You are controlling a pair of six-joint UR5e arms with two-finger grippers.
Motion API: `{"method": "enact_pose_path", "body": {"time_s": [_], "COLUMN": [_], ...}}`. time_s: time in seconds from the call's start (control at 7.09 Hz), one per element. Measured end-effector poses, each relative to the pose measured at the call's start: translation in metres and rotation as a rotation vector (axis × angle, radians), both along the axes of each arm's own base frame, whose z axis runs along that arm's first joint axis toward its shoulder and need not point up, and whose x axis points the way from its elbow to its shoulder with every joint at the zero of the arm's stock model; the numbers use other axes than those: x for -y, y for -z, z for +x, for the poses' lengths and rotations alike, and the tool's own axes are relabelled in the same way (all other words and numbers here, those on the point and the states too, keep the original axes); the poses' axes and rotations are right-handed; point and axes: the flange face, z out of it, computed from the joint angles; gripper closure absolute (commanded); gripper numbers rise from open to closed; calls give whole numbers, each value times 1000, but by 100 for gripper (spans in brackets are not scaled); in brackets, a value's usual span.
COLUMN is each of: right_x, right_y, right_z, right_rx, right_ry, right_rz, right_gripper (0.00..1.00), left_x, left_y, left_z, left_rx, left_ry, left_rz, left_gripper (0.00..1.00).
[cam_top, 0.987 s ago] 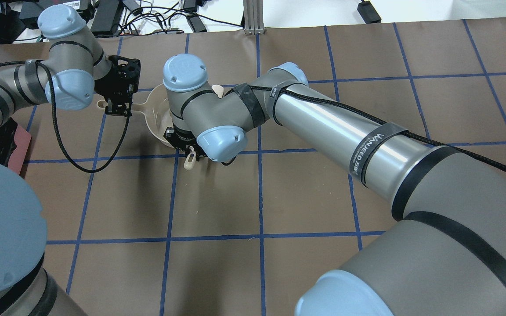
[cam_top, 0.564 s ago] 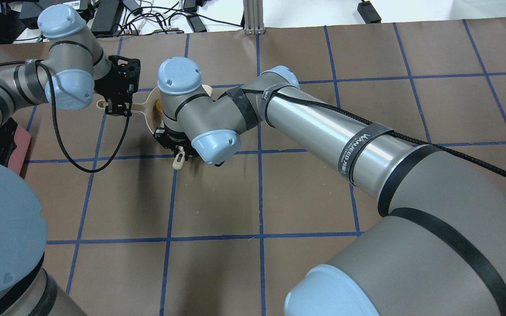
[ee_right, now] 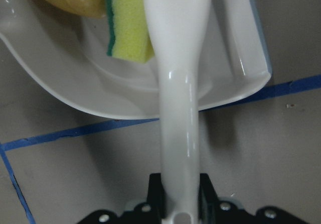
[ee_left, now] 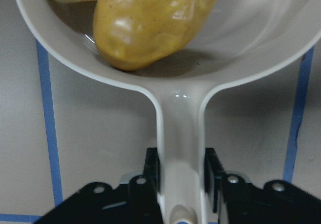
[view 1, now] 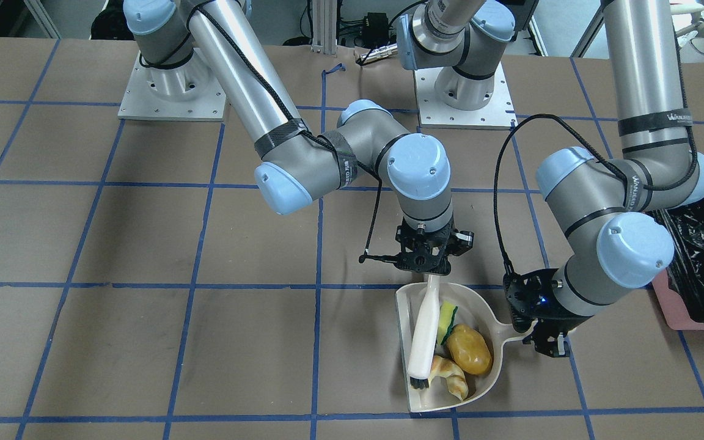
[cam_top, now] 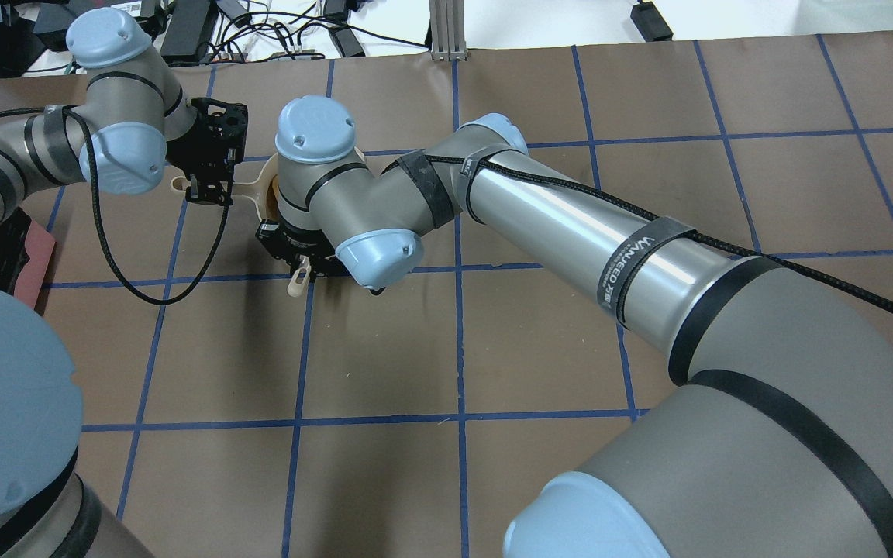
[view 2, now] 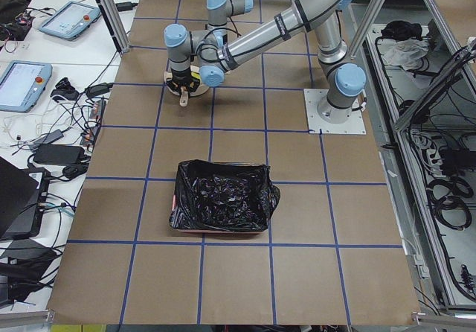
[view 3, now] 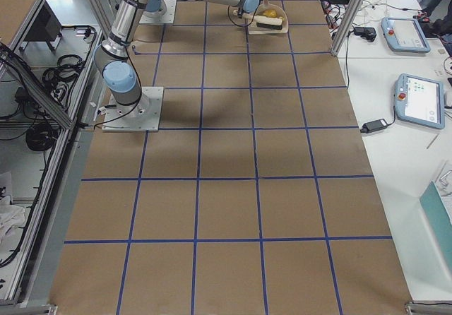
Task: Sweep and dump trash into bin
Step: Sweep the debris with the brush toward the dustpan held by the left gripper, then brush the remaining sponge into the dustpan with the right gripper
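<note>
Tabletop of brown paper gridded in blue tape, bearing two robot arms, one bin, one dustpan, one brush and three trash items. The bin, a pink rectangular container lined with crinkled glossy black plastic, is by far the largest loose object. It stands toward the robot's left end of the table, well apart from the dustpan. The left side view shows it whole, the front-facing view only its edge. The cream dustpan rests on the side of the table far from the robot, its handle clamped between the fingers of the left gripper. The cream brush lies just inside the pan's straight open lip. Its handle is clamped in the right gripper, and its dark bristles are at the end far from the robot. All three trash items lie inside the pan: a glossy yellow-brown potato-shaped lump toward the handle side, a golden curved croissant just beside the bristles, and a sponge, yellow with a green face, on edge between brush and lump. The overhead view hides the pan's contents almost wholly beneath the right arm. The front-facing view shows all three items, the left wrist view chiefly the lump, and the right wrist view chiefly the sponge.
</note>
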Motion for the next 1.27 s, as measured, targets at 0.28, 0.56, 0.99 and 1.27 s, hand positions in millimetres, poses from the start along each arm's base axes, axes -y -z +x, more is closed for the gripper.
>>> {"method": "enact_pose_path", "body": {"time_s": [0.28,0.56,0.99,1.27], "right_x": [2,5,21,25], "right_y": [-5,-22,-44,-47], "right_z": [-5,-29,-68,-77], "right_rx": [-9,-67,-145,-145], "right_ry": [1,-5,-11,-10], "right_rz": [6,43,36,36], "right_gripper": [100,100,100,100], "left_x": [1,1,2,2], "left_y": [0,1,2,1], "left_z": [2,7,11,10], "left_rx": [-8,-12,-16,-27], "left_ry": [-3,-11,-15,-18], "left_rz": [-3,-3,-4,-8], "left_gripper": [70,71,74,74]}}
